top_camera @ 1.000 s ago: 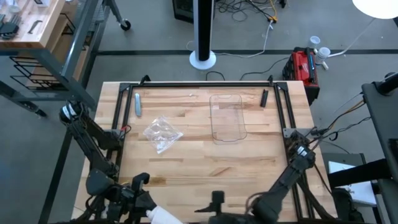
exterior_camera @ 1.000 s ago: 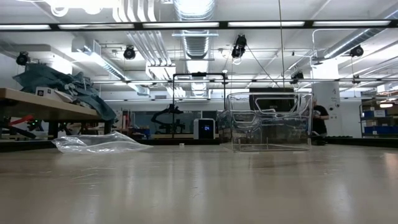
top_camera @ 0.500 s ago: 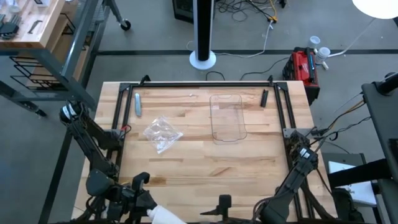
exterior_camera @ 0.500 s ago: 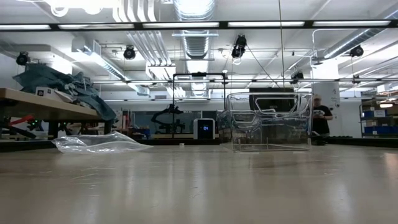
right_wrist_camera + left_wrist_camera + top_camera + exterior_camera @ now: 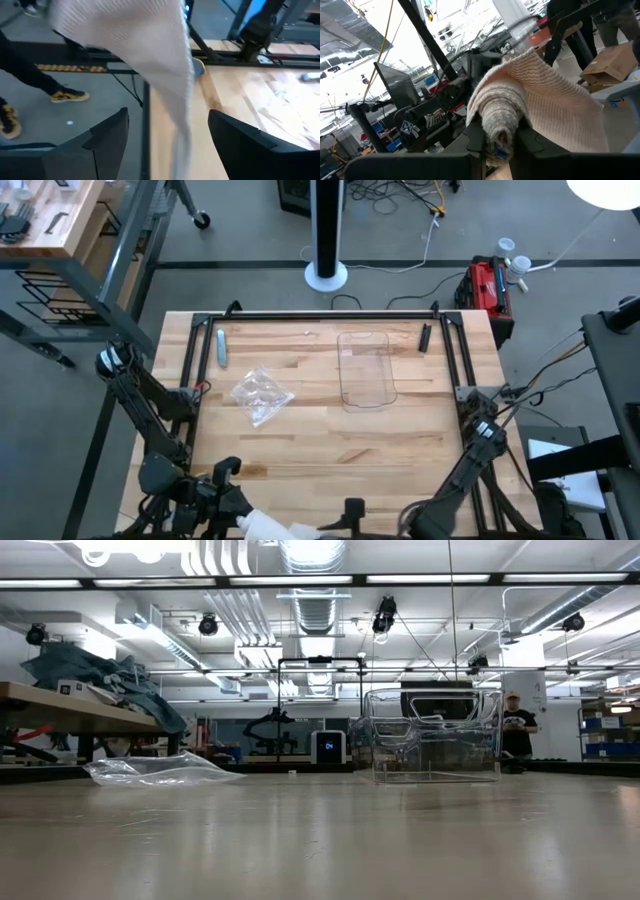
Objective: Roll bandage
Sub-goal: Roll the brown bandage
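Overhead, my right gripper [image 5: 352, 508] has slid slightly left along the table's [image 5: 330, 440] near edge since half a second ago. My left gripper [image 5: 499, 145] is clamped on the bandage [image 5: 530, 100], its roll between the fingers. Right wrist view: fingers [image 5: 107, 132] spread wide, bandage strip hanging between.

A robotics lab or industrial workshop: the wooden table [image 5: 330, 420] stands on a bare grey concrete floor [image 5: 240, 240] with loose cables [image 5: 400, 195] trailing at the far side. The low view shows exposed ceiling ducts [image 5: 312, 580], long strip lights [image 5: 430, 578] and ceiling-mounted cameras [image 5: 208, 624]. A cluttered workbench [image 5: 70, 710] stands at the left and a person [image 5: 516, 725] far right.
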`<state>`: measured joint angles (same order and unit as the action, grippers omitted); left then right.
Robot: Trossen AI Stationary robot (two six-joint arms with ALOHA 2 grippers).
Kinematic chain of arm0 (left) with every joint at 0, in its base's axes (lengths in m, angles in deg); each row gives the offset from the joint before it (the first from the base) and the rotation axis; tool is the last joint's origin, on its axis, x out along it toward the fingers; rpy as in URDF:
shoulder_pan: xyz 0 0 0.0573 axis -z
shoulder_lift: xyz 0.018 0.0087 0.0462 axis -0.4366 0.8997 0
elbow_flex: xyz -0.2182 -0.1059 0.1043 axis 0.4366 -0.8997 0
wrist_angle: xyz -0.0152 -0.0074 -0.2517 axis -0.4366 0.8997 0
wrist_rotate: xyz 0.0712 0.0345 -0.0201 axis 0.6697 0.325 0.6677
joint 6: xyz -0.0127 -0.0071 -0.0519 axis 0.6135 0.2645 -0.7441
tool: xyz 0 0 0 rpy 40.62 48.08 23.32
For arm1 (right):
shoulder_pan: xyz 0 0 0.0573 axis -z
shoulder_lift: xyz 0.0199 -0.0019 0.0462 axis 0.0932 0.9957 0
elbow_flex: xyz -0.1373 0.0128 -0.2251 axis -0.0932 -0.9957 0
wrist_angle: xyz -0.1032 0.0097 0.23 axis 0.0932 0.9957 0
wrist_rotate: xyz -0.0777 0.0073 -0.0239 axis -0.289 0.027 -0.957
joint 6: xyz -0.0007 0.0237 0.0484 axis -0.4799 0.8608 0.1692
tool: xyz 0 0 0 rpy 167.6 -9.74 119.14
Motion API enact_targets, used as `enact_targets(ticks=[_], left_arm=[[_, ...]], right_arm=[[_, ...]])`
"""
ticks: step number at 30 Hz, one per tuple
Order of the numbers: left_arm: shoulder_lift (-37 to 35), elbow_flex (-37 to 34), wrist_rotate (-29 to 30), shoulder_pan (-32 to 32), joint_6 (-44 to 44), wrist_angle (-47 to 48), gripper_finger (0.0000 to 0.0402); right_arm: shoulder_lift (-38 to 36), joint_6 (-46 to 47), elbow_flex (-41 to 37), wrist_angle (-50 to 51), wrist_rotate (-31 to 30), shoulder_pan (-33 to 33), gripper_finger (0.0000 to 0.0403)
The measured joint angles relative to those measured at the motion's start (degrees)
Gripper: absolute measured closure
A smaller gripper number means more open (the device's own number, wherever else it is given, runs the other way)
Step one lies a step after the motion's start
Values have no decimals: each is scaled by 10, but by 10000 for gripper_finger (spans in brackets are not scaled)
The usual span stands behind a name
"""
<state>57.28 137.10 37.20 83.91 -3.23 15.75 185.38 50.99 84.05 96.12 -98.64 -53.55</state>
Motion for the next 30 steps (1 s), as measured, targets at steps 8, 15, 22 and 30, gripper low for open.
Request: enact_targets(ticks=[8,15,22,30], left_arm=[[0,0,36,0,-5,1,365],[0,0,190,0,-3,0,365],[0,0,342,0,5,19,365],[3,0,322,0,2,23,365]], right_arm=[[32,-54,2,-53,-25,17,220],[29,-45,60,18,-25,-10,390],[25,-55,90,35,-42,-41,401],[25,-80,90,-31,73,-33,390]])
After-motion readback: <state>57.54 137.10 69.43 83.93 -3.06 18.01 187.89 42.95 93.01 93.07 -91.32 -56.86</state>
